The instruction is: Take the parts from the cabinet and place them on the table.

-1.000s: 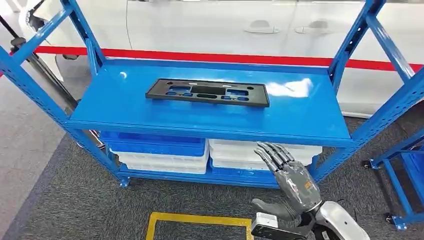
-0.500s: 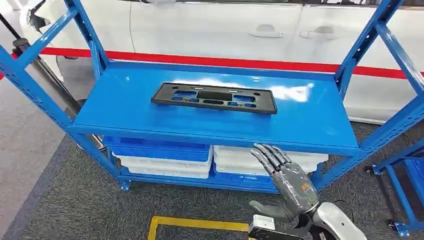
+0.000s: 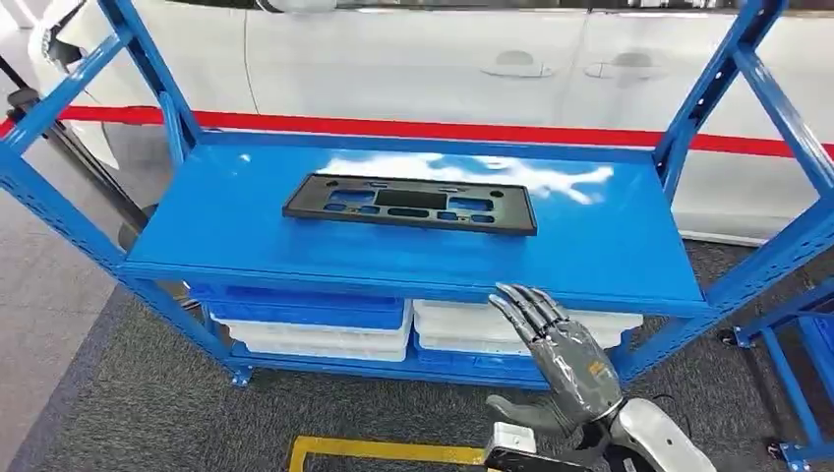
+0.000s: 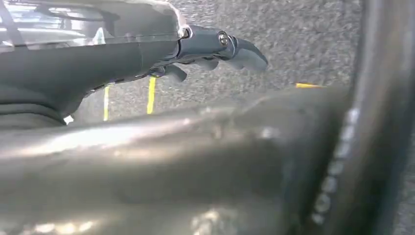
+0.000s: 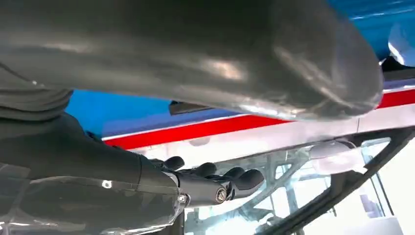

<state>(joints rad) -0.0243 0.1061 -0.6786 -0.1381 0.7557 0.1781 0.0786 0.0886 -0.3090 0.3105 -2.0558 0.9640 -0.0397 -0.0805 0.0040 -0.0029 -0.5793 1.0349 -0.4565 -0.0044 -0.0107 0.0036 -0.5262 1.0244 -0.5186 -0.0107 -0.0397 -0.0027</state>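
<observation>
A flat black plastic part (image 3: 411, 203) with several cut-outs lies in the middle of the blue cabinet's upper shelf (image 3: 600, 251). My right hand (image 3: 559, 362) is raised in front of the cabinet, just below the shelf's front edge and to the right of the part, with fingers spread and nothing in it. In the right wrist view the right hand (image 5: 210, 183) points toward the shelf, and the part's edge (image 5: 192, 108) shows beyond it. My left hand (image 4: 215, 46) hangs over the grey carpet with its fingers loosely extended, holding nothing.
Blue and white bins (image 3: 315, 320) are stacked on the cabinet's bottom level. Slanted blue uprights (image 3: 733, 74) frame both ends of the shelf. A white car (image 3: 443, 59) stands behind. Yellow floor tape (image 3: 384, 453) lies near my feet, and another blue rack (image 3: 802, 344) is at the right.
The whole picture has shifted a little, so the camera has moved. My right hand stays raised and spread below the shelf edge. The black part lies where it was.
</observation>
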